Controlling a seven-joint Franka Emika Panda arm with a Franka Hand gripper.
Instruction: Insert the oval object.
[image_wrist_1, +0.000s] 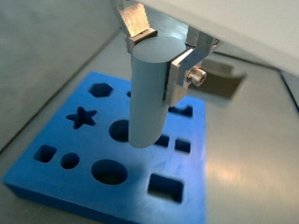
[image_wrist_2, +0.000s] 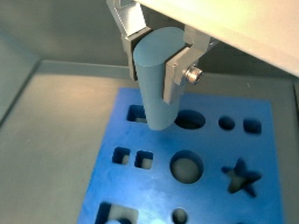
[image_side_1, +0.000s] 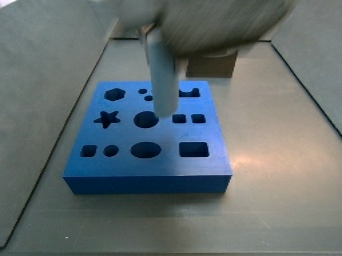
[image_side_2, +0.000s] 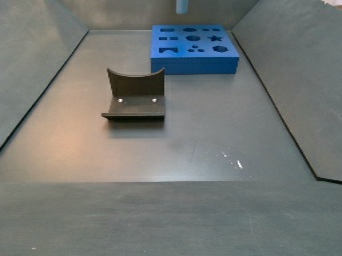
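The gripper (image_wrist_1: 162, 51) is above the blue block (image_wrist_1: 70, 166), jaws clamped on the upper end of the oval object (image_wrist_1: 149, 96). One silver finger (image_wrist_1: 135, 19) sits on the far side of the peg, the other finger (image_wrist_1: 184, 70) w/ a screw on its outer face presses the near side; same grip shows in both wrist views (image_wrist_2: 163, 54).

The oval object (image_wrist_2: 158, 83) is a pale grey-blue peg, held upright, approx. vertical. Its lower end hangs over the block's upper face, near the middle row of cutouts. In a side view the peg (image_side_1: 162, 75) ends just beside a round hole (image_side_1: 146, 120); whether the tip touches the block or is clear of it cannot be told.

The blue block (image_side_1: 147, 180) carries assorted cutouts: hexagon, star, circles, squares, an oval slot (image_wrist_2: 188, 120).

In a side view the block (image_side_2: 195, 62) lies at the far end of the grey floor (image_side_2: 174, 160). An olive-brown block w/ curved notch (image_side_2: 135, 97) stands well apart from it, nearer the camera. Gripper is not visible in that view, only the peg's lower end at the top edge.
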